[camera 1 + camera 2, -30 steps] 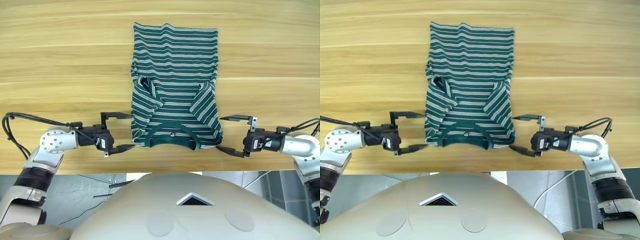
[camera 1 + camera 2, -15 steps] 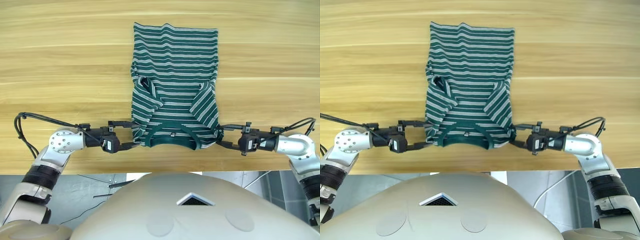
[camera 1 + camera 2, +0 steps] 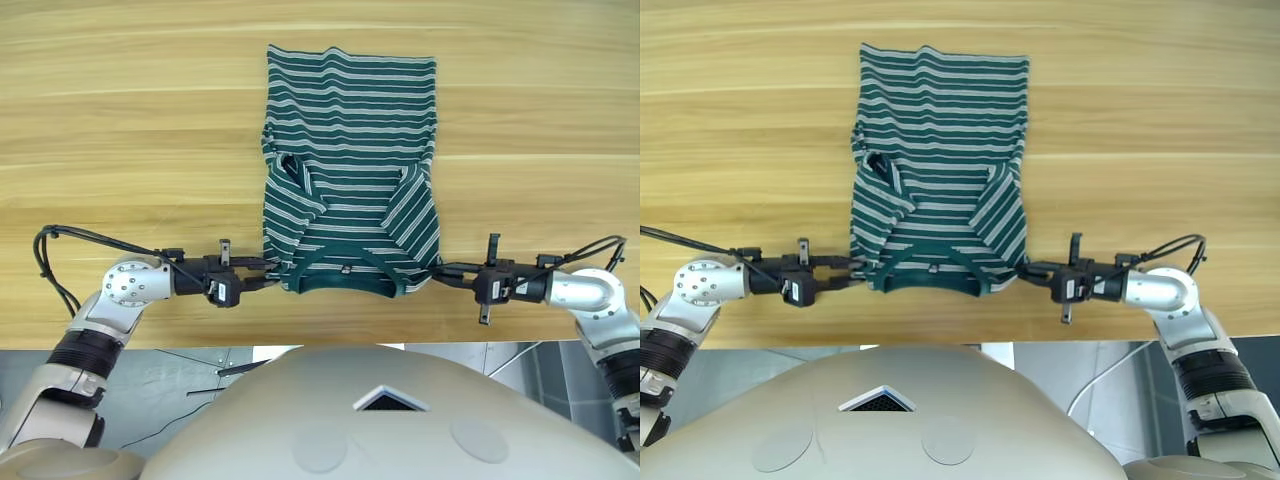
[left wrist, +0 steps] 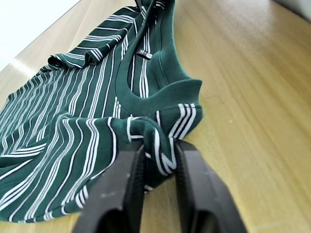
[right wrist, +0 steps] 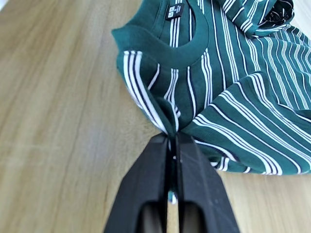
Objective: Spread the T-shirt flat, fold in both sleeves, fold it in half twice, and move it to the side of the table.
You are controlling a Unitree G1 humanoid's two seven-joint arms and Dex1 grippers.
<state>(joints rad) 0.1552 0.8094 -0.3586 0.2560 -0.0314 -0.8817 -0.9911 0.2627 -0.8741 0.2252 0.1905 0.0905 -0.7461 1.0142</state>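
The wooden table stretched wide either side of the T-shirt and beyond its far hem; the left gripper and right gripper flanked its near corners.

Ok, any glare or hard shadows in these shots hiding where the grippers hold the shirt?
Left wrist view: a washed-out white patch past the table edge, well away from the left gripper pinching the T-shirt. Right wrist view: even light on the right gripper and its pinched fold. Eye views: no glare, shadows faint.
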